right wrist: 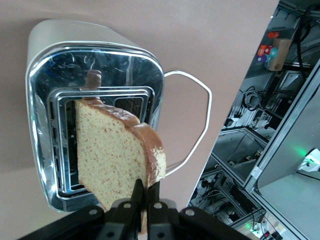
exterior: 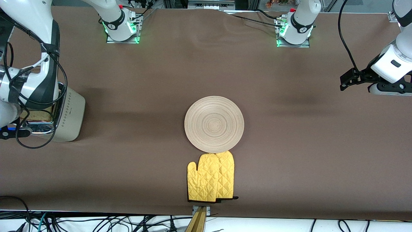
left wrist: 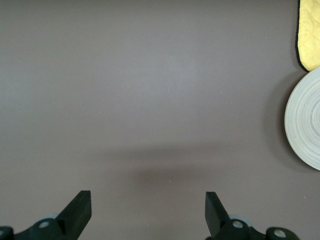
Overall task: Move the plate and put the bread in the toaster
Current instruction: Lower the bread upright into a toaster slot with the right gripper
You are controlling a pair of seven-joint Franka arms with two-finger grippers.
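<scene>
One right hand (right wrist: 143, 200), bread (right wrist: 112, 150) above toaster (right wrist: 45, 50) slot.

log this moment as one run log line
right gripper: shut on speckled tan bread slice over cream-white chrome-topped toaster | left gripper: open, waiting

From the front camera my right arm covers most of the toaster (exterior: 69, 116), and my right gripper (right wrist: 142, 197) can be made out there only in part; only a sliver of the bread (exterior: 35, 114) shows under my forearm. At my right wrist the slice's lower corner is hidden by my own fingers. My left gripper (left wrist: 147, 210) is cut off at the frame edge, only the fingertips showing, and the plate (left wrist: 305, 120) and yellow mitt (left wrist: 310, 30) run off that picture's side.
</scene>
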